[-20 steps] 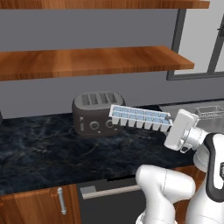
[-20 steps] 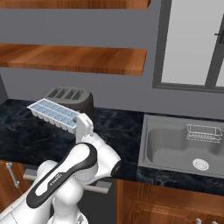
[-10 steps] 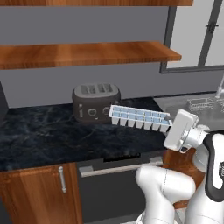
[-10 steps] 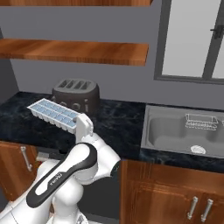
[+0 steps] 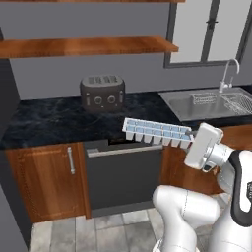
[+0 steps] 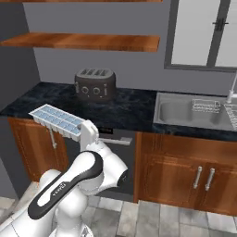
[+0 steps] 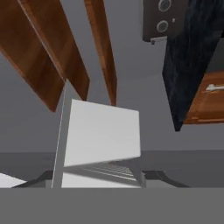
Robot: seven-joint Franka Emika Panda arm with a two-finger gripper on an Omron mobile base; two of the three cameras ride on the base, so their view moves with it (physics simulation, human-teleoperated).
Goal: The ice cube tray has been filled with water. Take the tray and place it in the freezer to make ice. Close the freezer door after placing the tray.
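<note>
The ice cube tray (image 5: 156, 131) is a long white tray with two rows of pale-blue cells. It hangs level in the air in front of the counter, above the floor. My gripper (image 5: 190, 134) is shut on its right end in the left base view. In the right base view the ice cube tray (image 6: 56, 121) sticks out to the left from the gripper (image 6: 84, 128). The hand view looks along the tray's white underside (image 7: 103, 135), with the gripper (image 7: 98, 179) closed around it. The freezer is out of view.
A dark toaster (image 5: 102, 92) stands on the black counter (image 5: 49, 123). Below the counter are a dishwasher (image 5: 123, 177) and wooden cabinets (image 6: 185, 173). The sink (image 6: 194, 113) with a wire rack (image 5: 237, 102) lies to the right. A tall grey surface (image 5: 6, 147) borders the left.
Both base views have shifted: the base has backed away from the counter, so the cabinets and floor now show. The tray stays held in the shut gripper.
</note>
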